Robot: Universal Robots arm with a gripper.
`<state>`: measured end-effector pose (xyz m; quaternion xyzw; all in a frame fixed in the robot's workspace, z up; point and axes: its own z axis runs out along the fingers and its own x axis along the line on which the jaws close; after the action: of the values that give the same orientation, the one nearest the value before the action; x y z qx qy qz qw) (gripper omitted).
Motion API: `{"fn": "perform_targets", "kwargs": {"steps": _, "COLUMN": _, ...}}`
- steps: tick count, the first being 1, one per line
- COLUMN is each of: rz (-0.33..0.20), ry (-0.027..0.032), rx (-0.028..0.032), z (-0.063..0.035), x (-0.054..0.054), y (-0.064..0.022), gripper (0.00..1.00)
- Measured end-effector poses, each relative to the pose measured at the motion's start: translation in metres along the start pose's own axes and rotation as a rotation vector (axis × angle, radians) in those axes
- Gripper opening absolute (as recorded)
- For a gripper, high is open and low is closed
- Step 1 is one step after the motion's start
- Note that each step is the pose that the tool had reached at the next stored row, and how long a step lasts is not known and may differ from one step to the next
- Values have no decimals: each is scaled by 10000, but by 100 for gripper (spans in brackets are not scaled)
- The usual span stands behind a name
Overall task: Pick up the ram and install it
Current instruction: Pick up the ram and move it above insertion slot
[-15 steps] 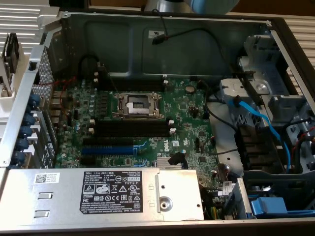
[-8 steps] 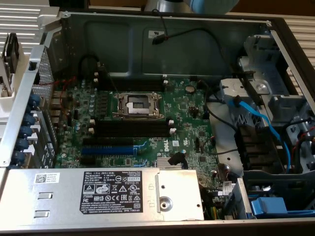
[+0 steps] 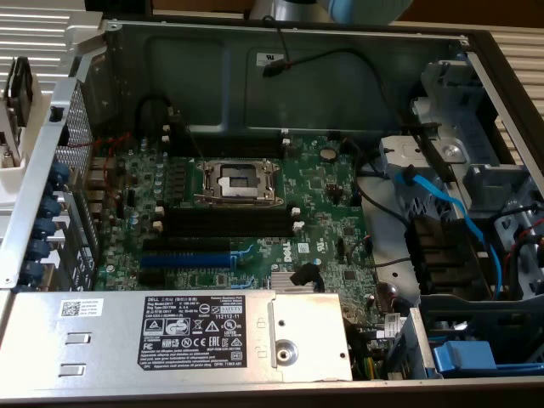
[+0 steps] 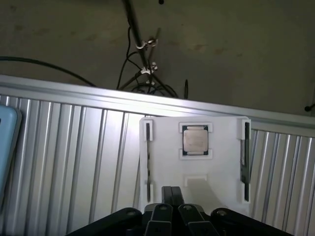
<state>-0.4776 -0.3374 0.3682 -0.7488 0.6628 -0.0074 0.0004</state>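
Closest to the wrist camera, the hand (image 4: 172, 195) has its fingers pressed together with nothing between them. Just beyond its tips a white tray (image 4: 216, 167) lies on the ribbed metal worktop (image 4: 74, 162). The ram (image 4: 244, 157) stands on edge in a slot along one side of the tray. A second dark stick (image 4: 147, 157) stands the same way along the opposite side, and a square processor (image 4: 195, 140) lies flat between them. Past the worktop, cables and tripod legs (image 4: 142, 69) rest on the floor.

On the exterior view, a power supply (image 3: 306, 340) sits at the near side of the open case. Its label (image 3: 183, 330) reads DELL, and the smaller print is too fine to read. Behind it the green board (image 3: 323, 187) bears a Dell logo (image 3: 295, 249), a blue slot (image 3: 187, 259), empty black memory slots (image 3: 229, 223) and the processor socket (image 3: 236, 180).
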Motion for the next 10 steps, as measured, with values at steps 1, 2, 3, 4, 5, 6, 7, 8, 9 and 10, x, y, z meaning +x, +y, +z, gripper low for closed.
{"fn": "perform_targets", "kwargs": {"steps": 1, "rz": -29, "ry": 0, "rx": 0, "z": 17, "x": 16, "y": 2, "gripper": 10}}
{"fn": "perform_targets", "kwargs": {"steps": 2, "rz": -50, "ry": 0, "rx": 1, "z": 35, "x": 33, "y": 4, "gripper": 10}}
{"fn": "perform_targets", "kwargs": {"steps": 3, "rz": -70, "ry": 0, "rx": 2, "z": 54, "x": 49, "y": 2, "gripper": 10}}
{"fn": "perform_targets", "kwargs": {"steps": 4, "rz": -89, "ry": -1, "rx": 3, "z": 73, "x": 63, "y": -4, "gripper": 10}}
{"fn": "perform_targets", "kwargs": {"steps": 5, "rz": -105, "ry": -1, "rx": 2, "z": 90, "x": 75, "y": -15, "gripper": 10}}
{"fn": "perform_targets", "kwargs": {"steps": 6, "rz": -119, "ry": -1, "rx": 2, "z": 109, "x": 83, "y": -32, "gripper": 10}}
{"fn": "perform_targets", "kwargs": {"steps": 7, "rz": -134, "ry": -1, "rx": 3, "z": 128, "x": 88, "y": -49, "gripper": 10}}
{"fn": "perform_targets", "kwargs": {"steps": 8, "rz": -150, "ry": -2, "rx": 6, "z": 147, "x": 91, "y": -58, "gripper": 10}}
{"fn": "perform_targets", "kwargs": {"steps": 9, "rz": -154, "ry": -3, "rx": 7, "z": 155, "x": 92, "y": -57, "gripper": 10}}
{"fn": "perform_targets", "kwargs": {"steps": 10, "rz": -155, "ry": -1, "rx": 4, "z": 155, "x": 93, "y": -57, "gripper": 10}}
